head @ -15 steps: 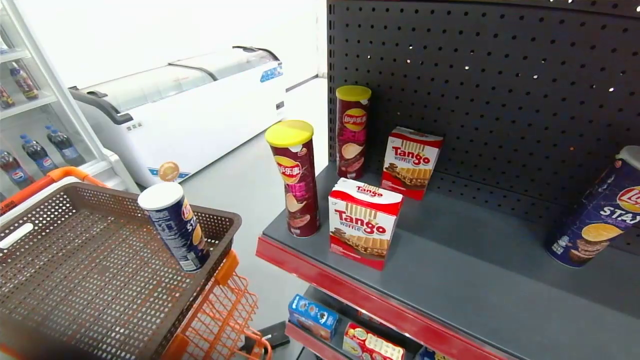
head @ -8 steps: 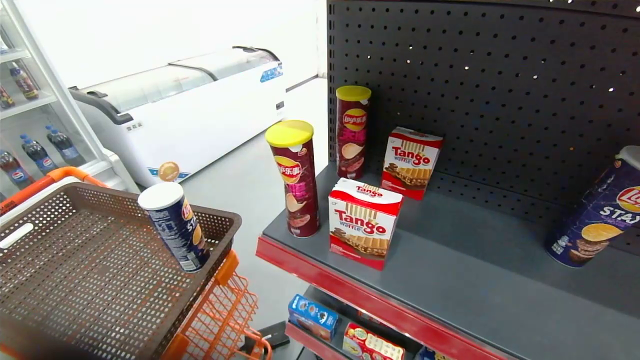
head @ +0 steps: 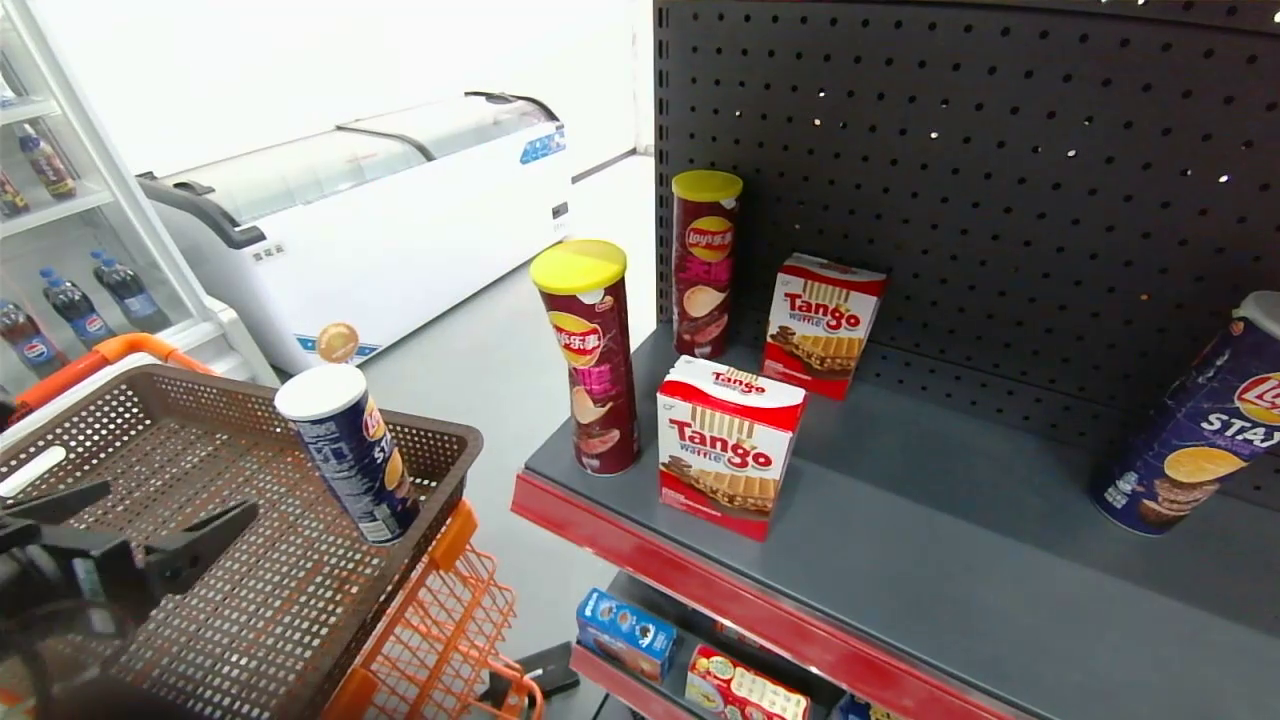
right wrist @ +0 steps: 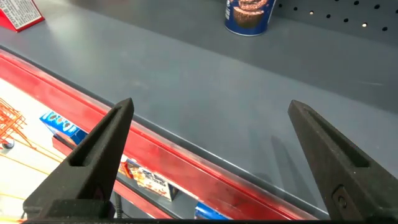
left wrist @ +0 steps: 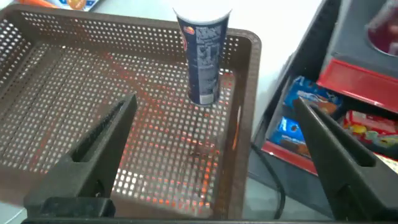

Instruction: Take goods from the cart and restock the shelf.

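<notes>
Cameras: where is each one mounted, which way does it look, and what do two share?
Head view: on the head, facing forward and down at basket and shelf; left gripper shows low left.
Left wrist view: on the left wrist, above the basket, facing the blue can; that gripper, open, frames it.
Right wrist view: on the right wrist, over the shelf, facing the shelf can; right gripper open.
Shared: head and left wrist views both show the blue can standing in the basket.
</notes>
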Motion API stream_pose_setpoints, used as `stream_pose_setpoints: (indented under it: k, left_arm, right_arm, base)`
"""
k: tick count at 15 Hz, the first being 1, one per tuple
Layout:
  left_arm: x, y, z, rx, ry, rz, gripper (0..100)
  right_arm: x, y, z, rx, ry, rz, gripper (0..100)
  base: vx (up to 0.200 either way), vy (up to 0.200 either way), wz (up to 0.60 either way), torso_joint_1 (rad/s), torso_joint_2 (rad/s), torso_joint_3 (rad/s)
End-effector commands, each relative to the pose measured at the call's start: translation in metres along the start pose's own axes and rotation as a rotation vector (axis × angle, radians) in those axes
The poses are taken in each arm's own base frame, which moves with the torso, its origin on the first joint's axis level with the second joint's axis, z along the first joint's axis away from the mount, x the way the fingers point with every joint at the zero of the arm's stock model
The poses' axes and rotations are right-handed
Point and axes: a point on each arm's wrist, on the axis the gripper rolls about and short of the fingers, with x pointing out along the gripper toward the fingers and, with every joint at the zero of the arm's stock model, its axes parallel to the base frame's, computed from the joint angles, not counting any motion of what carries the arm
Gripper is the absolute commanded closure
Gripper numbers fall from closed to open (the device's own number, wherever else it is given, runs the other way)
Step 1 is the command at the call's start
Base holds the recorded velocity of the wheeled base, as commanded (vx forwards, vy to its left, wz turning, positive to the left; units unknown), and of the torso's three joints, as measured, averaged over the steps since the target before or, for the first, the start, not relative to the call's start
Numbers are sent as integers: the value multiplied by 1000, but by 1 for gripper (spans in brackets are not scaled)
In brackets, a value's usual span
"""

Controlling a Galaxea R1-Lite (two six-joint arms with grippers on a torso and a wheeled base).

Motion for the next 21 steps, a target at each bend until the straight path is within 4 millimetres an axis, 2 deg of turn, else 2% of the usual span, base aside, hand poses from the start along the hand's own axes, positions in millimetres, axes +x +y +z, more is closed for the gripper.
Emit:
stream_pose_setpoints:
  k: [1,3,4,5,9,17,21]
  left_arm:
    - [66,7,-23,-11,114,25,0]
    - [91,8,-30,-10,82,26,0]
    - [97,9,-32,-8,79,26,0]
    - [114,10,-40,7,74,30,0]
    - [145,9,-47,20,22,23,0]
    - [169,11,-59,20,7,30,0]
    - [183,12,-54,22,-37,33,0]
  right_arm:
    - [0,0,0,0,1,0,0]
    - [0,0,0,0,1,0,0]
    - [0,0,0,0,1,0,0]
    - [0,0,0,0,1,0,0]
    - [0,0,0,0,0,0,0]
    - [0,0,0,0,1,0,0]
    - [0,0,0,0,1,0,0]
  base:
    - [0,0,0,0,0,0]
    - [0,0,0,0,0,0]
    - [0,0,0,0,0,0]
    - [0,0,0,0,0,0]
    - [0,0,0,0,0,0]
    - [0,0,0,0,0,0]
    - [0,0,0,0,0,0]
